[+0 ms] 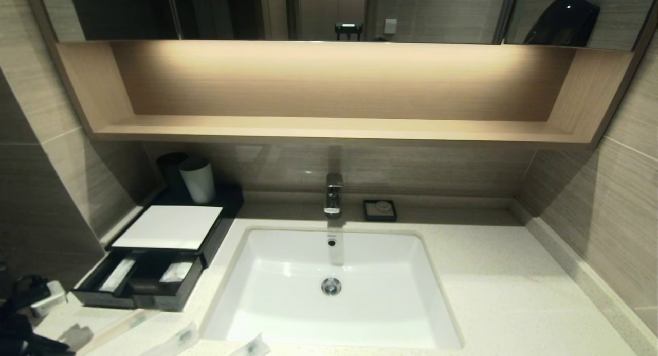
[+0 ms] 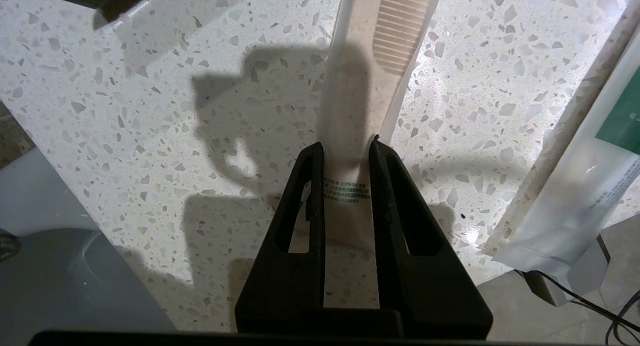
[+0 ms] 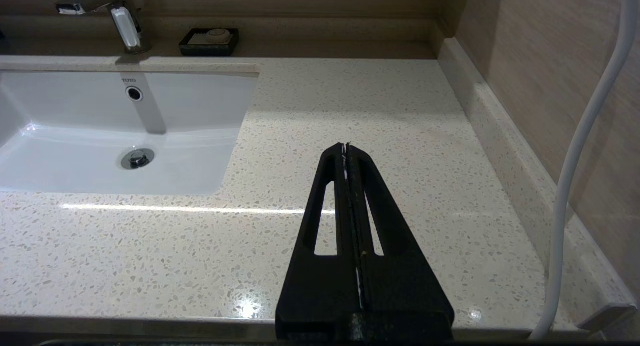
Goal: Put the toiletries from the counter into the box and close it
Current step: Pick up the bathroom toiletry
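Your left end effector (image 2: 347, 148) sits low over the table (image 2: 175, 136) near its front left edge, and its two black fingers (image 2: 312, 186) straddle the printed end of a slim comb packet (image 2: 350, 111); whether they actually pinch it you cannot tell, since the packet seems to lie flat on the stone. Just beside it a second packet (image 2: 585, 196) hangs partly over the table edge. Further out, the box (image 1: 167, 227) stands left of the basin (image 1: 334, 279) with its drawer (image 1: 139, 281) pulled open and whitish packets (image 1: 118, 273) already in its compartments. Your right end effector (image 3: 346, 147) hovers clenched and empty over the bare stone right of the basin.
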Tool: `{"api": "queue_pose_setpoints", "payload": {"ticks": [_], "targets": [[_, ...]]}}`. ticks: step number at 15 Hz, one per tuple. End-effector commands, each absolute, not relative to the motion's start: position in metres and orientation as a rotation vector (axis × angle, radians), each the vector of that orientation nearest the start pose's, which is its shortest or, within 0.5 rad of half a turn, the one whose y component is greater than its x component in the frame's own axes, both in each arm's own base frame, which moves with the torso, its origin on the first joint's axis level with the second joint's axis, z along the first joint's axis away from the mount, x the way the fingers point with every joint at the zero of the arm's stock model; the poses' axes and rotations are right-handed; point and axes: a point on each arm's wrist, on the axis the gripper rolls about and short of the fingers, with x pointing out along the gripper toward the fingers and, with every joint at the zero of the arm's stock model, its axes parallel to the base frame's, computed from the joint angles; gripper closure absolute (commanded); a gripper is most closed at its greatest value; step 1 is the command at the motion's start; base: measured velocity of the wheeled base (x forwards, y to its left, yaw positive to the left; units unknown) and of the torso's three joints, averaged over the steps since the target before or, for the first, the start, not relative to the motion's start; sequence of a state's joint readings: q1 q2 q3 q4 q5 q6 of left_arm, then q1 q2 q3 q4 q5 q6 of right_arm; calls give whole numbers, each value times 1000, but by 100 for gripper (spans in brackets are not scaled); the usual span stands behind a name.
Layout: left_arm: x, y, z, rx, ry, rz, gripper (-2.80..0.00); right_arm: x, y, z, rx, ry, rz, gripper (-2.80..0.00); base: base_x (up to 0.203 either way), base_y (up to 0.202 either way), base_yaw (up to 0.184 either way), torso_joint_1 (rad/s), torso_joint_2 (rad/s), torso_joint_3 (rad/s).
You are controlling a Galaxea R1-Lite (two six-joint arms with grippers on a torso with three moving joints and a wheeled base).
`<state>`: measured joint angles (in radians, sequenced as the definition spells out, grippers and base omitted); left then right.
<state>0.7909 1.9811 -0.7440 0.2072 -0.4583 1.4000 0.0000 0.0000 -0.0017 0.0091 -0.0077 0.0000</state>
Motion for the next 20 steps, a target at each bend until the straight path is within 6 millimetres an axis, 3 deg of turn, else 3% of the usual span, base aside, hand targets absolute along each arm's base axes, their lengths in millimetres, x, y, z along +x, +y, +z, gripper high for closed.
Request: {"api": "queue_pose_setpoints", "payload": {"ticks": [1, 9, 20], "targets": [[190, 178, 36, 392, 1043, -541, 0, -23, 0, 75, 0, 8, -8, 0, 0, 0, 0, 0, 0, 0], [181, 178, 41, 407, 1047, -530, 0, -23, 0, 75, 0, 8, -8, 0, 0, 0, 0, 0, 0, 0], [149, 183, 47, 370, 1061, -445, 0, -23, 0, 75, 0, 8, -8, 0, 0, 0, 0, 0, 0, 0]]}}
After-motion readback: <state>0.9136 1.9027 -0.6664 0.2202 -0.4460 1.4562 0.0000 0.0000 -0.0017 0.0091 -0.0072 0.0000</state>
